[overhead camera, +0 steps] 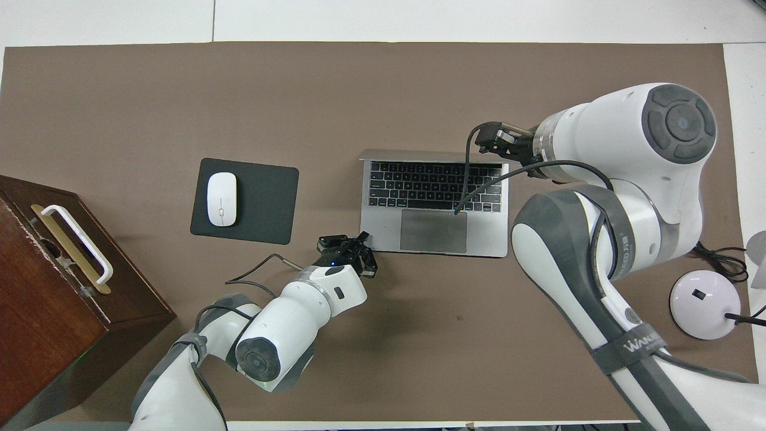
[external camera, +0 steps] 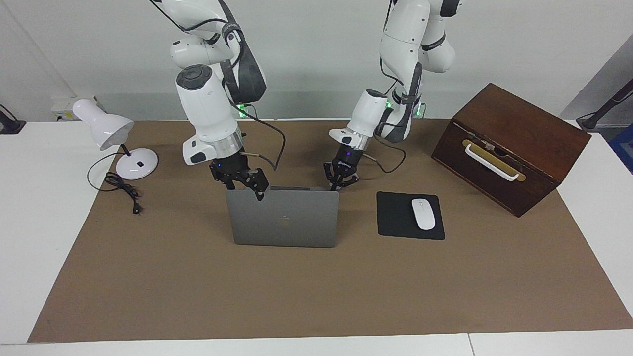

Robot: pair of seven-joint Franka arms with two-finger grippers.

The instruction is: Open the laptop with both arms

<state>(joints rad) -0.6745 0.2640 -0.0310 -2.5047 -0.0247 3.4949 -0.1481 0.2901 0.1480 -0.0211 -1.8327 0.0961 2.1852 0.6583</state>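
Note:
The silver-grey laptop [external camera: 284,220] stands open in the middle of the brown mat, its lid upright with the apple logo toward the facing camera. Its keyboard [overhead camera: 434,185] and trackpad show in the overhead view. My right gripper [external camera: 257,190] is at the lid's top edge near the corner toward the right arm's end, wide open; it also shows in the overhead view [overhead camera: 492,140]. My left gripper [external camera: 341,182] is low at the base's corner nearest the robots toward the left arm's end, touching it in the overhead view [overhead camera: 354,250].
A black mouse pad [external camera: 409,216] with a white mouse [external camera: 423,213] lies beside the laptop toward the left arm's end. A brown wooden box [external camera: 509,146] stands past it. A white desk lamp [external camera: 116,138] and its cord [external camera: 121,188] are toward the right arm's end.

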